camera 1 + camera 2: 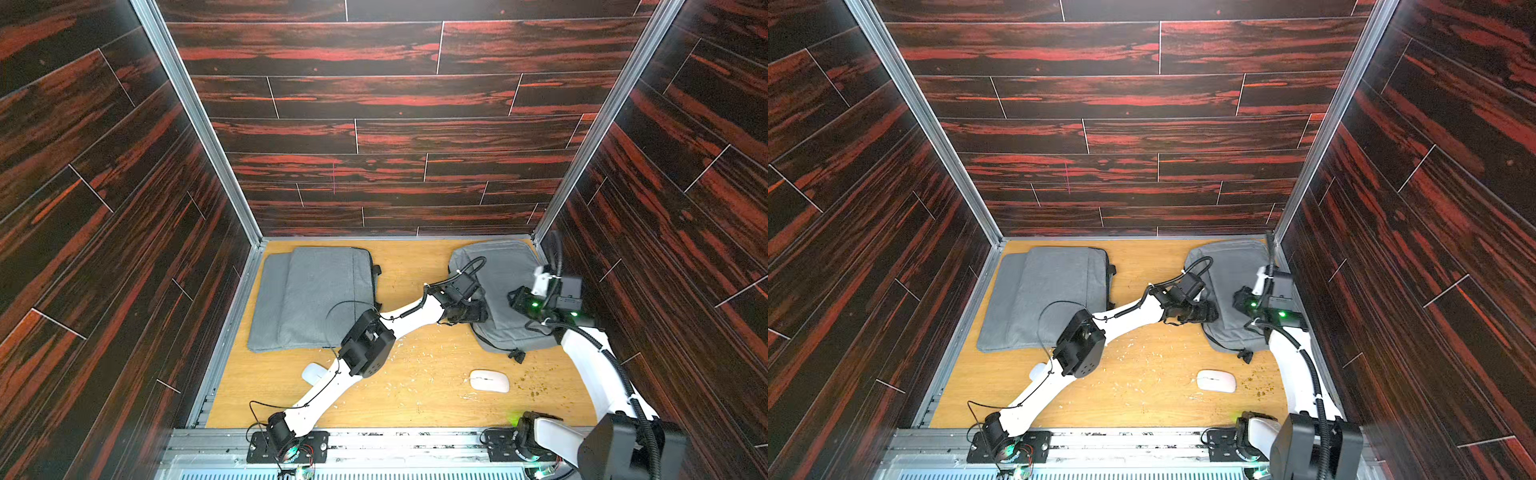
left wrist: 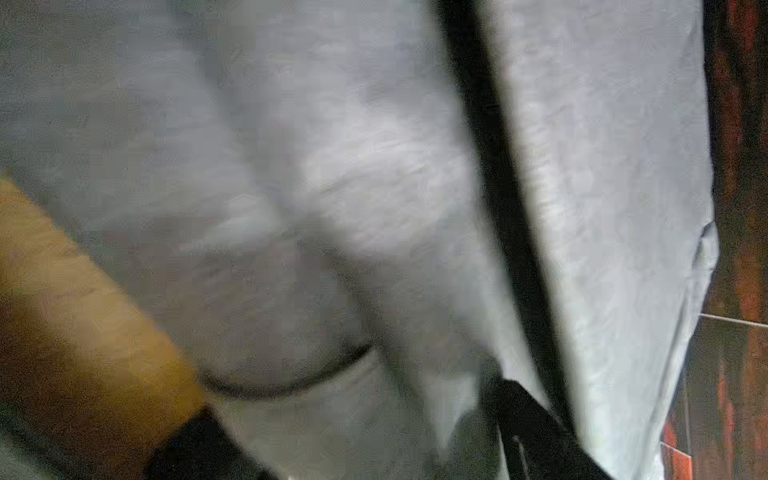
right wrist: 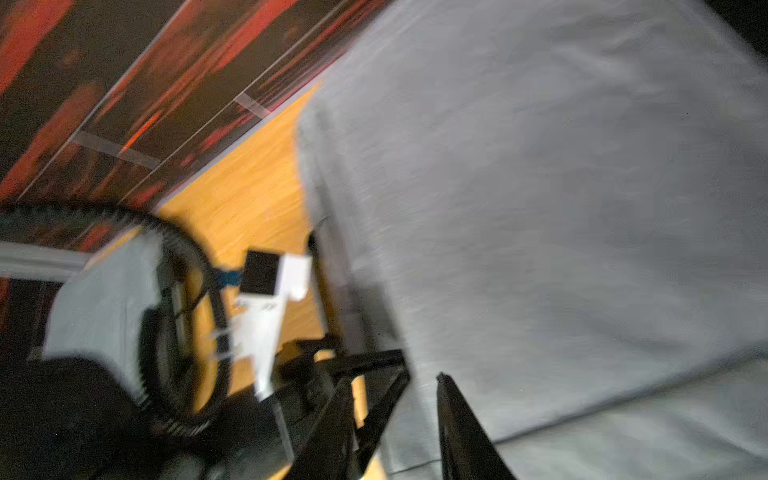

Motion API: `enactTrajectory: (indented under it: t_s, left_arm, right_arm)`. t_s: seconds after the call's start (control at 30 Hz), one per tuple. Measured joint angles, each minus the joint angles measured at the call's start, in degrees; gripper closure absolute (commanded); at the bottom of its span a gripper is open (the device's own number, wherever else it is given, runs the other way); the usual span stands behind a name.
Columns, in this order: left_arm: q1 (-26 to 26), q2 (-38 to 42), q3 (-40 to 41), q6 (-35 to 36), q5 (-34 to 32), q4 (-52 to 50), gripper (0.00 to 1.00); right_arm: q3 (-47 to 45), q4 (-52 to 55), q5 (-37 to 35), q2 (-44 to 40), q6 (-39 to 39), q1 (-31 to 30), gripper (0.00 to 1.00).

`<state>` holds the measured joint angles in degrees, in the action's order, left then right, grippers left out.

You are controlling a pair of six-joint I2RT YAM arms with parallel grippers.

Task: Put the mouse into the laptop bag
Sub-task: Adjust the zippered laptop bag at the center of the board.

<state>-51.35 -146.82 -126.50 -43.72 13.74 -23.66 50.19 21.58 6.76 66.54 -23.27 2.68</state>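
Dark red plank walls box in the yellow tabletop, and I judge the job barely begun: the mouse lies bare on the wood, well apart from the laptop bag in the far right corner. A second mouse sits near a second grey bag. My left gripper stands wide at the laptop bag's left edge, holding nothing I can see. My right gripper hangs over it, fingers partly parted; whether they pinch cloth I cannot tell
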Motion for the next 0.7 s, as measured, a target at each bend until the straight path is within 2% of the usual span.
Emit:
enactTrajectory:
  t_s: [0.13,0.27,0.4,0.57,0.7]
  left_arm:
    - [1.7,10.3,13.6,1.0,-2.5,1.1,0.2]
    - [4.2,25.2,27.0,1.9,-6.3,1.8,0.19]
    - [7.7,42.6,40.0,2.1,-10.1,3.5,0.18]
    - [14.5,65.1,58.1,1.5,-16.8,3.2,0.13]
    - [19.6,77.0,67.1,1.3,-23.4,-2.3,0.09]
  right_arm:
    - [1.7,0.2,-2.9,1.7,0.3,-10.3,0.63]
    - [5.0,-1.8,-5.7,4.7,0.3,-20.6,0.61]
    - [7.7,-4.2,-7.6,8.4,-0.1,-27.5,0.6]
    - [12.5,-7.8,-7.4,17.5,0.0,-36.5,0.6]
    - [15.4,-11.1,-4.5,25.5,-0.2,-41.0,0.6]
